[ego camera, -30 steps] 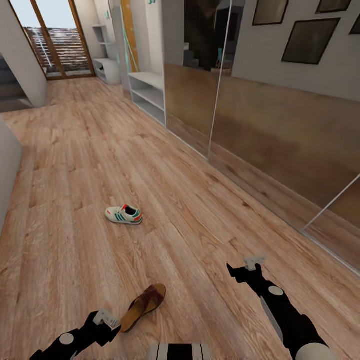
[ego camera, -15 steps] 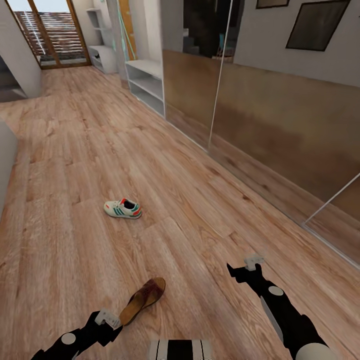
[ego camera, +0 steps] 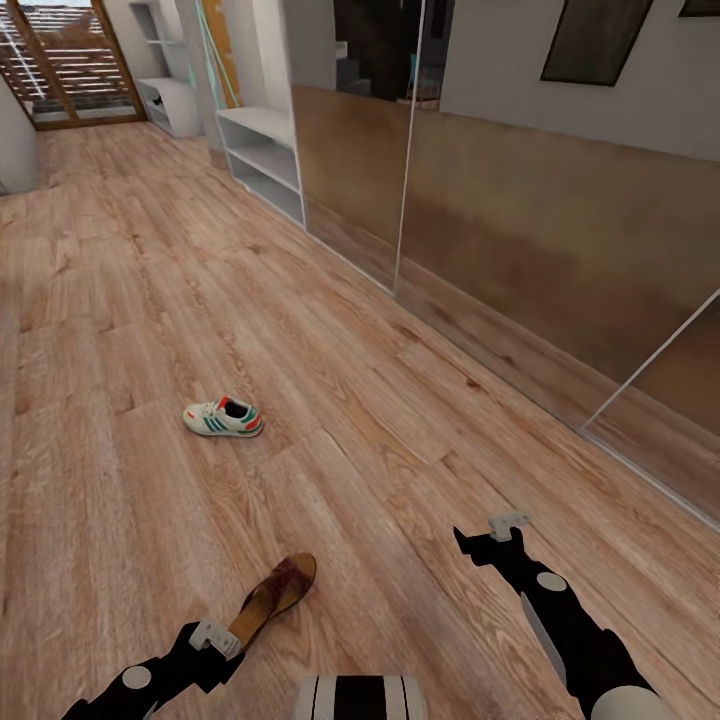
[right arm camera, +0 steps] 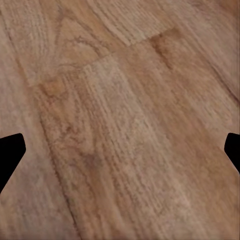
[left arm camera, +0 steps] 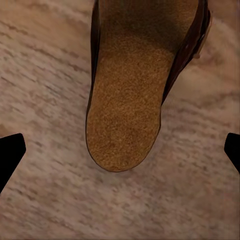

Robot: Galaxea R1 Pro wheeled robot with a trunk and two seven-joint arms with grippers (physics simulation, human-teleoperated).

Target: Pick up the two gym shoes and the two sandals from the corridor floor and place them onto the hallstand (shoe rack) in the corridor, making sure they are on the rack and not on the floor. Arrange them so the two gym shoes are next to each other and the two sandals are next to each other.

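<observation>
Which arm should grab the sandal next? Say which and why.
Left. The left gripper hangs open right beside the sandal, whose heel lies between its fingertips in the wrist view. The right gripper is over bare floor.

- Light brown wood-plank floor point(ego camera: 400, 400) runs from 6 o'clock toward 11 o'clock.
- Mirrored sliding panels point(ego camera: 520, 220) line the wall from 1 to 4 o'clock.
- Dark framed picture point(ego camera: 600, 40) hangs at 1 o'clock.
- Pale shelf unit point(ego camera: 262, 160) stands at 11 o'clock.
- Wood-framed glass door point(ego camera: 70, 60), daylit, closes the corridor at 10 o'clock.
</observation>
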